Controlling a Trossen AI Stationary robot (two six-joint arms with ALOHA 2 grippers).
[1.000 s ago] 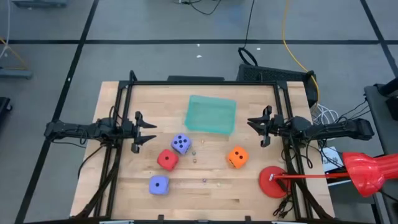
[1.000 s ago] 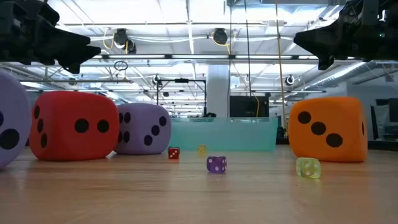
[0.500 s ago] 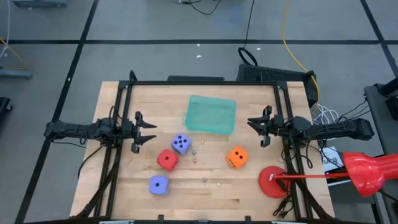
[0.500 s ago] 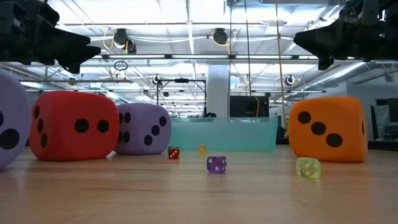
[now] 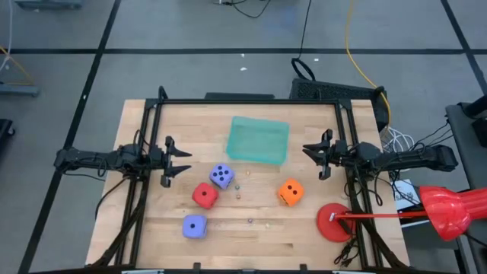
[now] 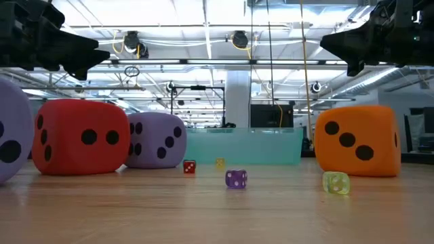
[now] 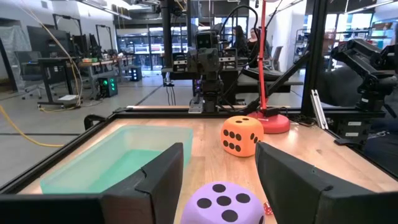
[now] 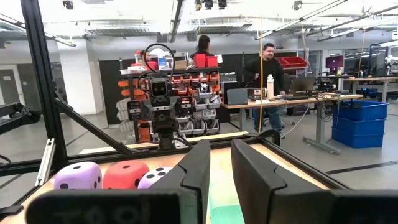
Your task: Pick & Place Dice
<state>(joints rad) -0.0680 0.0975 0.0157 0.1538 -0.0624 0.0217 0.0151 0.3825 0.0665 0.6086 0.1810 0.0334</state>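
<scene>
high view: a wooden desk (image 5: 304, 228) inside a black frame is standing on a grey tiled floor. a teal tray (image 5: 258, 140) is lying near the far edge. the purple-blue die (image 5: 221, 176) and red die (image 5: 204, 195) are sitting just beside each other, a second purple-blue die (image 5: 195, 226) nearer the front, the orange die (image 5: 290, 192) well apart to the right. a red round disc (image 5: 333, 222) is resting at the right edge. the left end effector (image 5: 181, 161) and right end effector (image 5: 311, 156) are hovering at opposite sides, both empty, fingers apart.

low view: tiny dice (image 6: 236, 179) are lying on the wood; the nearest purple-blue die is being cut off at the edge.

left wrist view: the left fingers (image 7: 163, 177) are standing half open.

right wrist view: the right fingers (image 8: 198, 168) are leaving a narrow gap; people are showing in the room behind.
</scene>
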